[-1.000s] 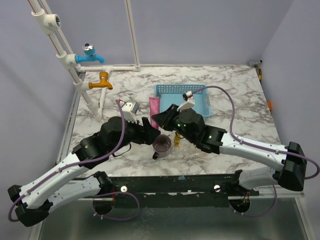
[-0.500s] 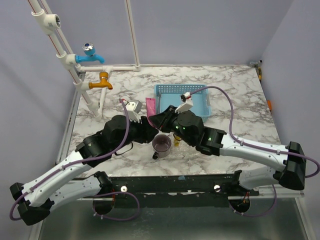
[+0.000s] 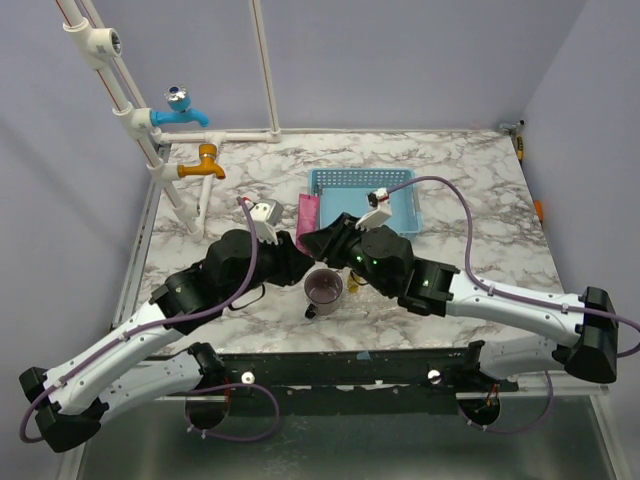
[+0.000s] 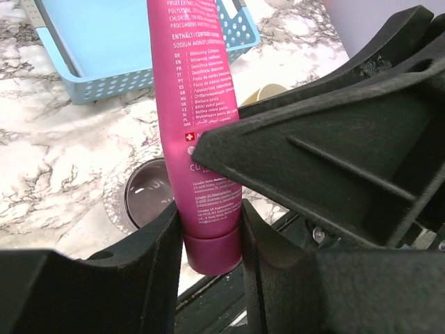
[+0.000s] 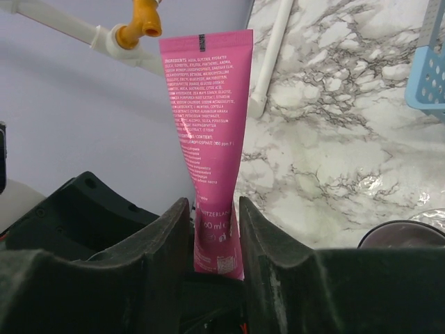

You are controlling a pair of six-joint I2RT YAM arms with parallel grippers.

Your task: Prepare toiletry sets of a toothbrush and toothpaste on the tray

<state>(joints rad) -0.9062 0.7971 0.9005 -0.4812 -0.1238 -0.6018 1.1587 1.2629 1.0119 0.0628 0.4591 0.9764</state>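
In mid-air by the mauve cup [image 3: 324, 287], near blue tray [image 3: 345, 190]: pink toothpaste [image 4: 198, 104] pinched at cap end by L tool [image 4: 212, 223], R tool [image 5: 213, 209] flanking same tube, grip unclear, prob. arm-to-arm handover.

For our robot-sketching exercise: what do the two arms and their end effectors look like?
The left arm and right arm both have white lower links and bulky black upper sections, with purple cables looping alongside. Green lights dot the right arm. The left end effector and right end effector each have two thick matte-black fingers.
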